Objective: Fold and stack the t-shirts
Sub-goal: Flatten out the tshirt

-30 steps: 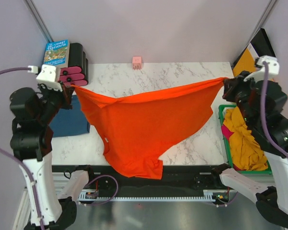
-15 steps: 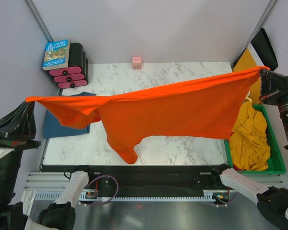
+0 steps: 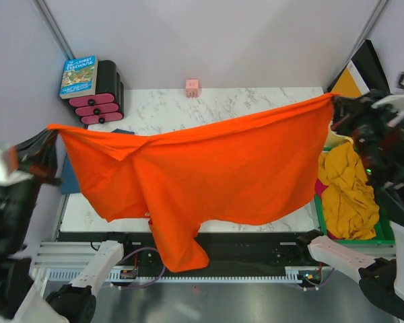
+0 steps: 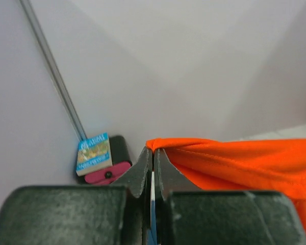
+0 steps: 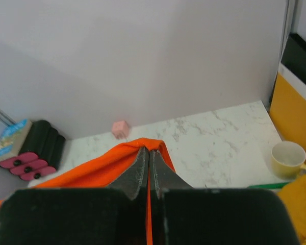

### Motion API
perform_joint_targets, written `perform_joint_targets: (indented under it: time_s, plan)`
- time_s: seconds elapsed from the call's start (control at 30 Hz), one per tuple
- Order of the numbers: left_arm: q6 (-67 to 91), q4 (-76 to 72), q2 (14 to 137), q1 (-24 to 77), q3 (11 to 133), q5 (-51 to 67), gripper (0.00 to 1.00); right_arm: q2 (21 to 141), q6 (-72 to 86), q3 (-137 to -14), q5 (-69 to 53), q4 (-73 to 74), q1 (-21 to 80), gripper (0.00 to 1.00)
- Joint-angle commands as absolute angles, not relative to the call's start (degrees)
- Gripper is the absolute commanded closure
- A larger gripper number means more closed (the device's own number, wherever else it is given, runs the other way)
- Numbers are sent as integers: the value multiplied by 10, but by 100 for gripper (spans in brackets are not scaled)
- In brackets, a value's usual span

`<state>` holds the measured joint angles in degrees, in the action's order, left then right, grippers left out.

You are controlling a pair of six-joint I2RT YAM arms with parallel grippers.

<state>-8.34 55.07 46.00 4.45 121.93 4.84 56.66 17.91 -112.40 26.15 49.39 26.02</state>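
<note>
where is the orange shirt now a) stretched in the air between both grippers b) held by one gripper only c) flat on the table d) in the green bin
a: the left gripper and right gripper each pinch an end of the shirt, spread aloft.

Pale lilac-grey walls (image 3: pixel 209 40) closed the space at the back and on both sides. A thin metal left pole (image 3: pixel 54 30) ran up the far left corner, and a right pole (image 3: pixel 370 19) ran up the far right one. The surface (image 3: pixel 256 108) was white marble with grey veins, its far edge against the back wall. A black strip (image 3: pixel 256 245) and a pale slotted rail (image 3: pixel 242 274) lined its near edge. Beyond these lay a grey, glossy floor (image 3: pixel 215 306). The light was soft and even.
</note>
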Motion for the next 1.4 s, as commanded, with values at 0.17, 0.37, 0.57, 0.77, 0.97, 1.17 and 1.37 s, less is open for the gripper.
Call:
perform_joint_targets:
  time_s: [0.17, 0.37, 0.57, 0.77, 0.97, 1.17, 1.37]
  plan:
    - [-131, 402, 586, 47, 873, 65, 98, 672, 227, -900, 285, 389, 237, 100]
    - [-112, 357, 705, 43, 1001, 57, 98, 762, 215, -1011, 281, 374, 221, 100]
    - [-84, 395, 759, 26, 1176, 69, 98, 800, 196, -1178, 264, 420, 221, 100]
    - [-69, 419, 665, 26, 1130, 88, 98, 706, 178, -1091, 268, 426, 221, 100]
    - [-68, 467, 549, 26, 1113, 84, 98, 609, 163, -1041, 272, 438, 228, 100]
    - [-77, 518, 524, 26, 1223, 57, 98, 567, 148, -1091, 284, 450, 238, 100]
    - [-89, 526, 537, 27, 1287, 38, 98, 585, 151, -1143, 284, 448, 246, 100]
